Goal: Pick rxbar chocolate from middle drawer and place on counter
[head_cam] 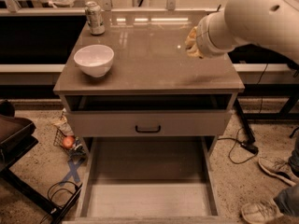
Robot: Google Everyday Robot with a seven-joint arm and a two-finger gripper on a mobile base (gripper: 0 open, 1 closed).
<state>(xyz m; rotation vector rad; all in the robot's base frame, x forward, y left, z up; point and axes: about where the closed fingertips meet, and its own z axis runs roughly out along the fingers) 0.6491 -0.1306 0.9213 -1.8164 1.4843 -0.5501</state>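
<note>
While over the counter point(140, 55), gripper point(191, 43) (bulky arm point(261, 17) behind) rightward.

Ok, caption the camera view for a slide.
Gripper above the counter, right side; bowl and can at left; middle drawer open below, no rxbar chocolate visible.

Counter point(154, 55): can point(95, 17) back left, bowl point(93, 59) in front of it, near the left edge. I place the gripper point(191, 43) over the counter's right side, arm point(261, 13) entering from the right. Under the counter sits the drawer front point(147, 124); below that, the middle drawer point(149, 171) stands pulled out toward me.
</note>
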